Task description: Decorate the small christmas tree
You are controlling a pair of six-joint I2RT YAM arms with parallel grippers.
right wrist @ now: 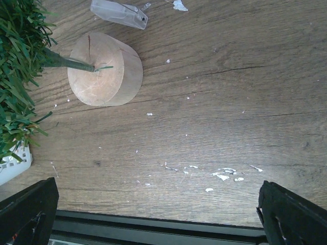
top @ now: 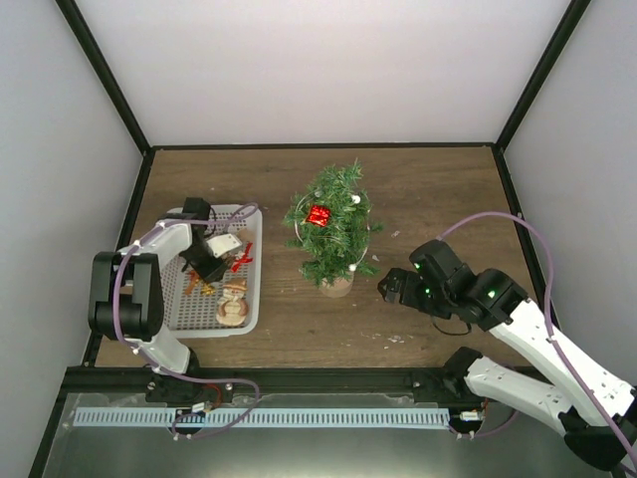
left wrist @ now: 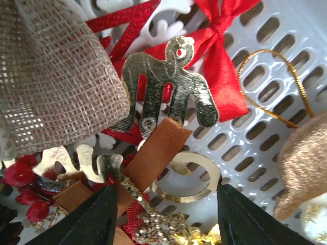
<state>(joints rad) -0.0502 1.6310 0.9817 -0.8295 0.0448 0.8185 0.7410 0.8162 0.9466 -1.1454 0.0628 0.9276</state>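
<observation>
The small christmas tree [top: 333, 231] stands upright mid-table on its round wooden base [right wrist: 104, 69], with a red ornament [top: 318, 214] hanging near its top. My left gripper [left wrist: 166, 206] is down inside the white basket [top: 249, 299], open. Its fingers [left wrist: 97, 217] straddle a brown ribbon [left wrist: 153, 155] and a gold ring [left wrist: 191, 178] without closing on them. A gold figure ornament [left wrist: 168, 87], a red bow [left wrist: 219, 66] and a burlap pouch [left wrist: 51, 76] lie just beyond. My right gripper [top: 390, 287] hovers wide open and empty over bare table, right of the tree's base.
A snowman ornament [top: 234, 302] lies at the basket's near end. A clear plastic piece [right wrist: 120, 13] lies on the wood beyond the tree base. White flecks [right wrist: 222, 176] dot the table. The black front rail [right wrist: 153, 224] runs just under my right gripper.
</observation>
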